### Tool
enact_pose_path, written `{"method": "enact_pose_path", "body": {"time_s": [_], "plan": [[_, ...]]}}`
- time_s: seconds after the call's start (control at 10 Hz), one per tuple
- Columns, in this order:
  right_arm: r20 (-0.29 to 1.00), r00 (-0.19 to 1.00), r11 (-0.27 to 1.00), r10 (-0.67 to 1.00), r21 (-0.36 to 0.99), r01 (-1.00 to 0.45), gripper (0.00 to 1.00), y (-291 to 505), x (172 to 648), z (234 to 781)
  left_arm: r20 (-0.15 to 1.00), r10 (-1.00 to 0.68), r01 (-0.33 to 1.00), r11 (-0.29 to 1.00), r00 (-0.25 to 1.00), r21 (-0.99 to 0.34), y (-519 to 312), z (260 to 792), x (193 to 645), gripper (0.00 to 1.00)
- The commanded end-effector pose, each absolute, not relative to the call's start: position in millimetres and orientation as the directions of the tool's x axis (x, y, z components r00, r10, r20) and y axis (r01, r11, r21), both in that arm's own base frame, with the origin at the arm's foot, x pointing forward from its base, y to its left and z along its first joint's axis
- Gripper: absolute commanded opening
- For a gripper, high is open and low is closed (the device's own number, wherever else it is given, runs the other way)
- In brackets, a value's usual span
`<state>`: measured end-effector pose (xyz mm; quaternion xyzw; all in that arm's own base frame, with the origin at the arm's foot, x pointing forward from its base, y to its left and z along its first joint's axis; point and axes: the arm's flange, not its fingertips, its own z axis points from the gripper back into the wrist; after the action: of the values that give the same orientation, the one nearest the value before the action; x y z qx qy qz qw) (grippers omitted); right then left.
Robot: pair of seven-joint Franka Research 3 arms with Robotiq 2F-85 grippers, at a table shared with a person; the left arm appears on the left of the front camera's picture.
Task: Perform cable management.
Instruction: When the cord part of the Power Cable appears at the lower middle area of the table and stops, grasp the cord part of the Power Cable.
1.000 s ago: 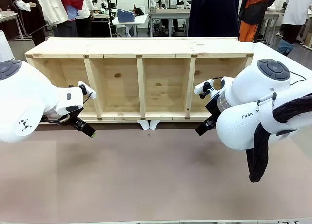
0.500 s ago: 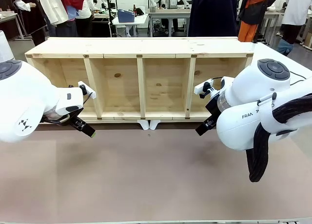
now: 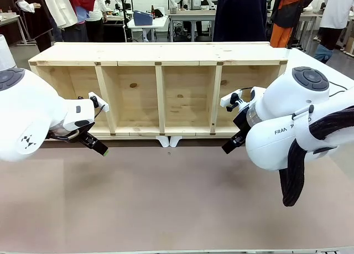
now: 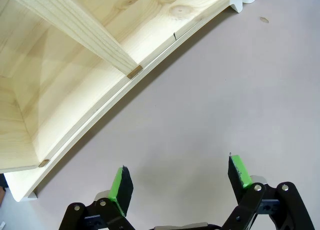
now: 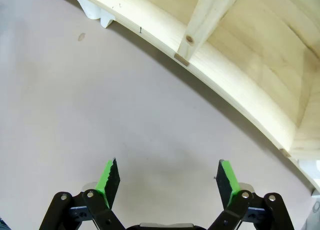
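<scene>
The cable is out of view. My left gripper (image 3: 99, 149) hovers low over the brown table at the left, just in front of the wooden shelf unit (image 3: 160, 53). In the left wrist view the left gripper (image 4: 181, 177) is open, its green pads (image 4: 121, 182) wide apart over bare table. My right gripper (image 3: 228, 148) hangs at the right, also just before the shelf's front edge. The right wrist view has the right gripper (image 5: 169, 179) open too, with nothing between its green pads (image 5: 109, 179).
The long shelf unit lies across the far half of the table, its open compartments facing me. Two small white feet (image 3: 168, 141) stick out under its middle. Bare brown table (image 3: 177, 198) stretches in front. People stand beyond the shelf.
</scene>
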<state>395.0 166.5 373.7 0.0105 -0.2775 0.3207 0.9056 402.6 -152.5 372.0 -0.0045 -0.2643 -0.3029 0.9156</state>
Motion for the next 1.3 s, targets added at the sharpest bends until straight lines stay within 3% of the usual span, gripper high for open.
{"method": "enact_pose_path", "body": {"time_s": [0.0, 0.7, 1.2], "plan": [[0.510, 0.640, 0.794, 0.575, -0.158, -0.587, 1.00, 166.7, 394.9, 373.7, 0.488, -0.548, 0.554, 0.819, 0.680, 0.149, -150.6, 372.0, 403.2, 1.00], [0.509, 0.640, 0.794, 0.575, -0.159, -0.587, 1.00, 166.5, 395.0, 373.7, 0.483, -0.550, 0.549, 0.820, 0.682, 0.159, -150.0, 373.7, 399.6, 1.00], [0.550, 0.612, 0.800, 0.568, -0.195, -0.568, 1.00, 140.2, 345.4, 425.8, 0.566, -0.555, 0.541, 0.813, 0.609, 0.215, -116.0, 432.0, 347.0, 1.00]]}}
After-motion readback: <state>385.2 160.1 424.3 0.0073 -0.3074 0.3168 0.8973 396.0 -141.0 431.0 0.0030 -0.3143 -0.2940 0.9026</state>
